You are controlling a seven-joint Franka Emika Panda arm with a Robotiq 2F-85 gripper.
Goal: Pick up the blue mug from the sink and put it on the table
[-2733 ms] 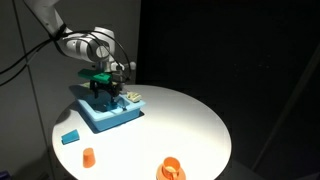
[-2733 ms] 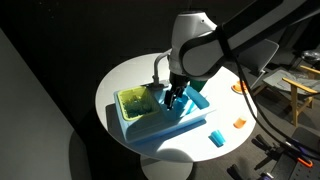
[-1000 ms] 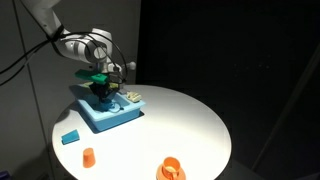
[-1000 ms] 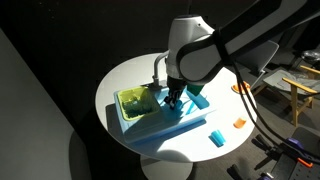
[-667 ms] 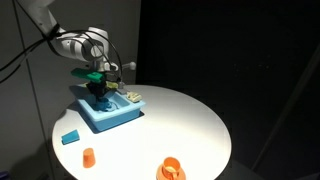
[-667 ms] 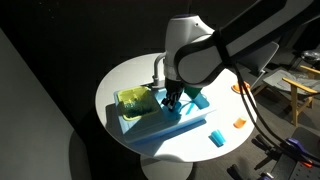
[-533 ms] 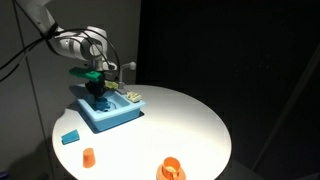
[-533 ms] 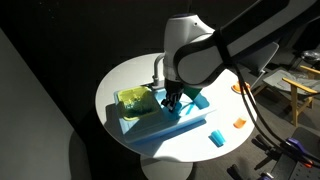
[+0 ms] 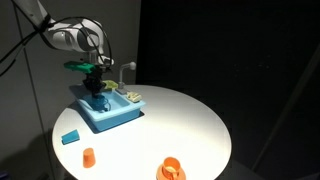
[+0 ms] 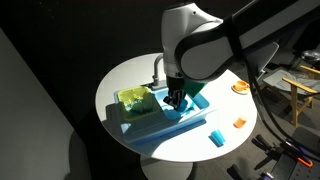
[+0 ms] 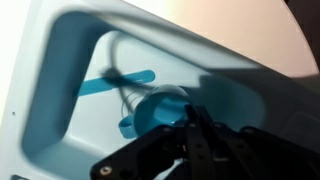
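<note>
The blue mug [image 11: 158, 110] sits at the centre of the wrist view, over the basin of the sink [image 11: 60, 60], its handle pointing toward the lower left. The gripper [image 11: 189, 120] comes in from the bottom of that frame, narrowed, its dark fingers seeming to pinch the mug's right wall at the rim. Whether the mug is clear of the basin floor cannot be told.

A one-sided grip on a thin wall is the main risk. The mug could pivot or slip out and drop back into the basin, and a low sideways move could knock it on the sink wall.

A flat blue utensil [image 11: 118, 82] lies in the basin behind the mug. In an exterior view a whitish faucet [image 9: 124, 69] stands at the sink's upper right, close to the way out. A green-yellow item [image 10: 133, 99] fills the neighbouring compartment.

On the table [image 9: 190, 115], a blue cup on its side [image 9: 70, 137], a small orange cup [image 9: 88, 156] and an orange piece [image 9: 170, 169] lie toward the lower frame, well apart from the sink.
</note>
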